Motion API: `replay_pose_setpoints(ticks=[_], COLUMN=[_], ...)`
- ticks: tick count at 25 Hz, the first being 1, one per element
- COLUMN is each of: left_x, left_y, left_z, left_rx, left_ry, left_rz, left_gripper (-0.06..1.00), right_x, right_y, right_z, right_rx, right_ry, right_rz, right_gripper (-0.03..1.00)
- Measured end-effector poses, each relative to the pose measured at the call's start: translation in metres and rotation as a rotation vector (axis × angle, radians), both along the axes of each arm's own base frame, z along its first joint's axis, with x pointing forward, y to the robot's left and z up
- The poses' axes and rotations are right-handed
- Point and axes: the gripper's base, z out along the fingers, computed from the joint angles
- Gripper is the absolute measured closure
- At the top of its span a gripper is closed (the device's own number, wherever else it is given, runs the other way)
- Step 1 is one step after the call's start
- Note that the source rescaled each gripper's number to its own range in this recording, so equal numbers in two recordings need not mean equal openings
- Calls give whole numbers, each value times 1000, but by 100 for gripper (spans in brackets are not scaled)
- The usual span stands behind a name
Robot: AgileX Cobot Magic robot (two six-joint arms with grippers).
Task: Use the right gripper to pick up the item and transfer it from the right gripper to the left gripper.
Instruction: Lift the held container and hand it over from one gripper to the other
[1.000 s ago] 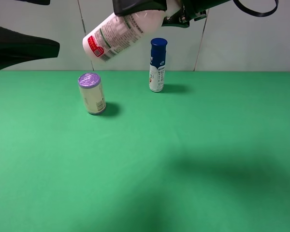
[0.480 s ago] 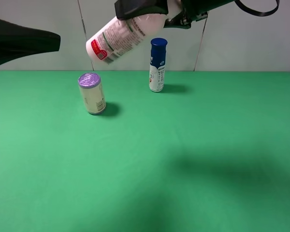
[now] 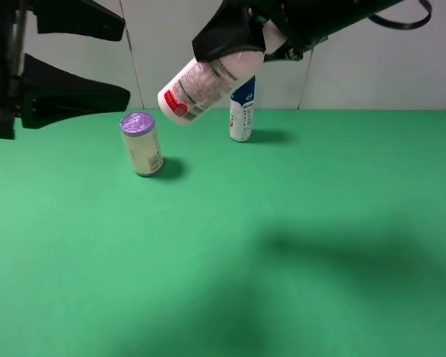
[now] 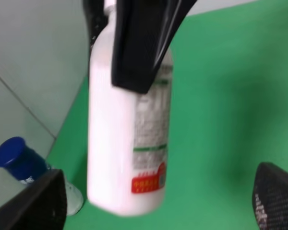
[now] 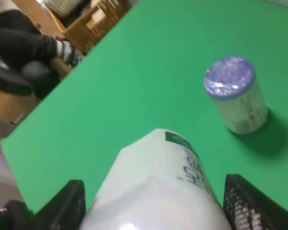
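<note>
Hanging high over the green table (image 3: pixel 297 238), the right gripper (image 3: pixel 230 41) was clamped on the upper part of the white bottle (image 3: pixel 208 83). The bottle was in the air, tilted base-first toward the left gripper (image 3: pixel 126 63). That gripper had its fingers spread wide and apart from the bottle. In its wrist view the bottle's base lay in line with the gap between the two pads, touching neither.

The handover had yet to begin. To do it well, I judged, the left fingers should close squarely across the labelled lower body, clear of the right fingers. The right grip should let go only once the left was firm, since smooth plastic held at a tilt could slip or swing.

The table was flat, matte green. Behind it stood a pale panelled wall (image 3: pixel 372 67), and past the table's edge the right wrist view showed wooden furniture (image 5: pixel 93 21) — too blurred to name closer. A purple-lidded can (image 3: pixel 141 145) and a slimmer blue-capped bottle (image 3: pixel 240 123) stood upright near the back, below the handover.
</note>
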Motion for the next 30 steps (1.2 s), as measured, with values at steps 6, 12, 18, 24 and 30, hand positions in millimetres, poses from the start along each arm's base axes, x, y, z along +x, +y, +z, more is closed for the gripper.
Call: replay_pose_setpoints(ticks=[6,12,18,24,30], left_x=[12,21,16,12,12], left_y=[-3,-6,-5,-5,-8], left_z=[-13,-27,-38,-47,-42], left_rx=[24,35,68,56,16], left_ry=[36,93,76,85,38], left_rz=[19,9,-31,-40,-64], left_gripper=[41,41,41,41,41], right_x=[2,7,10,10,9], right_y=[-1,1,2,4,5], right_z=[-9,-22,-30,-28,-27], right_rx=[-40,-63,-78,-57,-35], right_ry=[3,25,41,46,52], right_rz=[1,-8,-12,-10,-2], right_gripper=[91,91,91,91,91])
